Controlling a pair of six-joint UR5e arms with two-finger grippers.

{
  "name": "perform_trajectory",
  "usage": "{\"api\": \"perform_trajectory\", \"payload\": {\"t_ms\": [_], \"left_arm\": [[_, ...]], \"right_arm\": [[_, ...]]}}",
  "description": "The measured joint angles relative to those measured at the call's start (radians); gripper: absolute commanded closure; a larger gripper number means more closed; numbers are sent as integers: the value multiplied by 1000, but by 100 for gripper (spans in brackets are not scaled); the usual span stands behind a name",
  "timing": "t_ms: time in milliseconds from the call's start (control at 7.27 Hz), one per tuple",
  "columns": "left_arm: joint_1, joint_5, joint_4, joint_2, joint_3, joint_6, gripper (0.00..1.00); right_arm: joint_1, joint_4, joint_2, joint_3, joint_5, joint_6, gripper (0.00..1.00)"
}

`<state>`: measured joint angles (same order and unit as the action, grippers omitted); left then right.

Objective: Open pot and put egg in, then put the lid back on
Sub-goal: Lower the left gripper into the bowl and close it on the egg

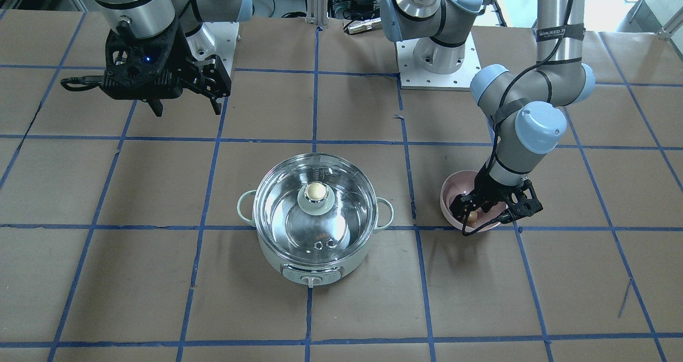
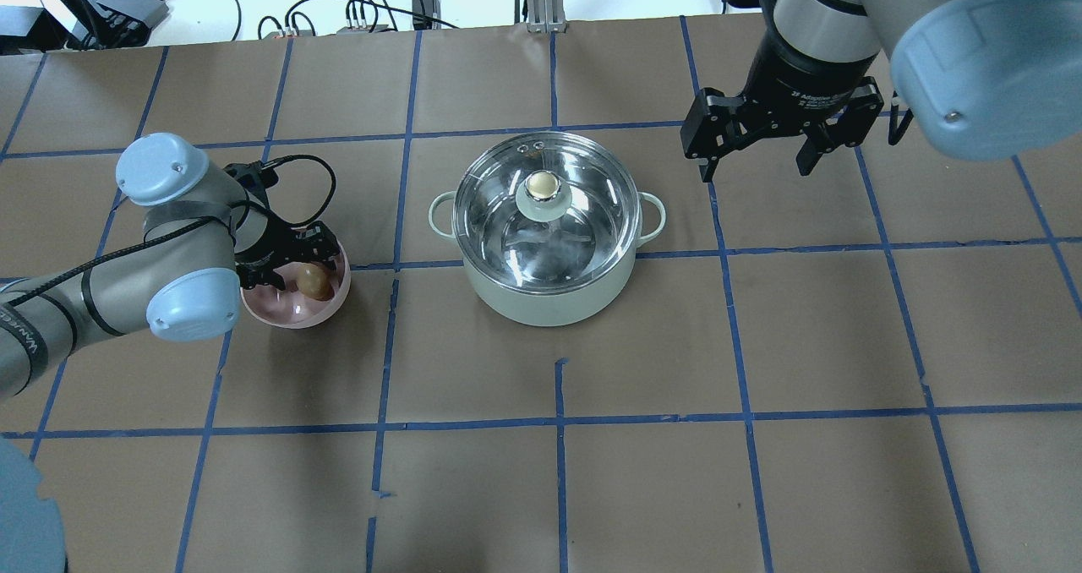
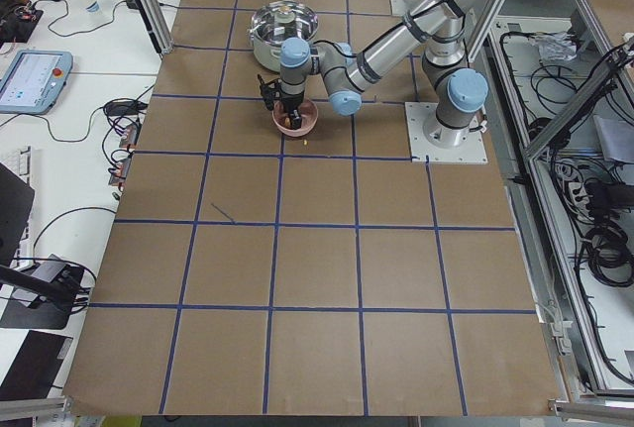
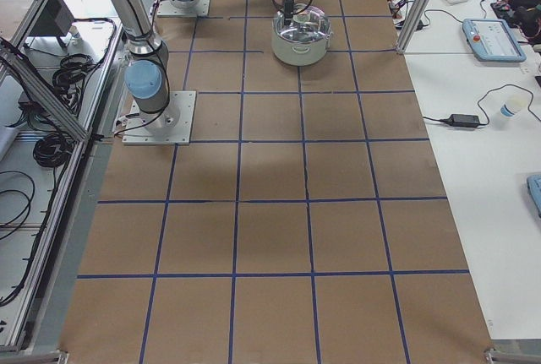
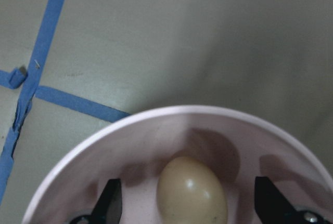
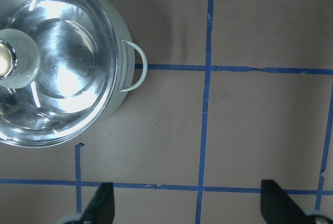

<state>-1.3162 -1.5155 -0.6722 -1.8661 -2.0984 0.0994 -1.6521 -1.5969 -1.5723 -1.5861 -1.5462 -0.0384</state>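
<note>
Your left claw hangs wide open inside the pink bowl, gripping nothing; the egg lies on the bowl's floor midway between its fingers, touching neither; the pot, lid on, stands well off to that claw's side; your right claw, spread and empty, hovers near the pot; brown-papered desk, blue tape grid; cables beyond its edge.

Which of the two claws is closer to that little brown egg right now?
Left. The left gripper is down in the pink bowl, open, its fingers either side of the egg. The right gripper hangs open above the table beyond the pot, far from the egg.
</note>
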Motion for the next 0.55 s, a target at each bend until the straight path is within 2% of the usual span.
{"api": "perform_trajectory", "payload": {"t_ms": [138,550], "left_arm": [[0,-1,-1,-2,0,-1,49],[0,-3,-1,-4,-1,-3,53]], "right_arm": [[0,0,0,0,0,0,1],[0,0,0,-2,0,1,1]]}}
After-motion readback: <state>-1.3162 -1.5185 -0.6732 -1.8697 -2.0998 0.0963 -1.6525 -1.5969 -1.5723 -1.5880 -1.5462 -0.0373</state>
